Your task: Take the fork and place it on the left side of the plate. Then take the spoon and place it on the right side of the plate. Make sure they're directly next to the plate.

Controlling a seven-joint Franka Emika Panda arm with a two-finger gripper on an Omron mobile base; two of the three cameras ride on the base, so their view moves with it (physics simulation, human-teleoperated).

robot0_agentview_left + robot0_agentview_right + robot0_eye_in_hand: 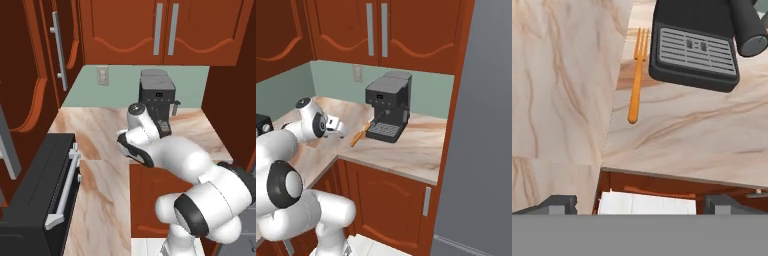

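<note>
While the claw (pixel 639 202) hangs over the desk's (pixel 702 135) front edge with its fingers spread wide and holding nothing, the fork (pixel 637 75) lies flat on the desk ahead of it, touching nothing of the claw, just beside the coffee machine (pixel 694 55).

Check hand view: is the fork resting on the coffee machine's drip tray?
No. The fork lies flat on the marble counter beside the coffee machine, just off the drip tray's edge.

Red-brown cabinets (pixel 376 30) hung above a marbled L-shaped surface (pixel 406 145) backed by a pale green wall (pixel 190 80). A black coffee machine (pixel 388 105) stood near the surface's back edge, a black oven (pixel 40 195) at its left end.
</note>
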